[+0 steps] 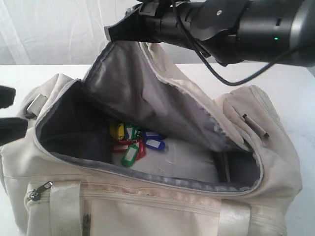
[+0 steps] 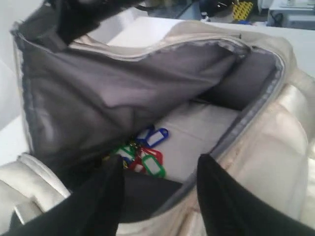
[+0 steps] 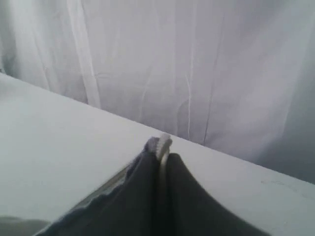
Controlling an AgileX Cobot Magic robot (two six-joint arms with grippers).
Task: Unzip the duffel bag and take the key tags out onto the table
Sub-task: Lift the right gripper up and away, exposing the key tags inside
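Bright, diffuse, even light; white table nearly blown out. Inside of duffel bag shadowed. Both wrist views soft; left gripper fingers close-up, blurred.

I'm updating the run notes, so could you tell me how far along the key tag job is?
Done: the duffel bag is unzipped. In hand: the right gripper pinches the flap up, and the open left gripper sits at the opening. To do: the key tags lie inside, none on the table.
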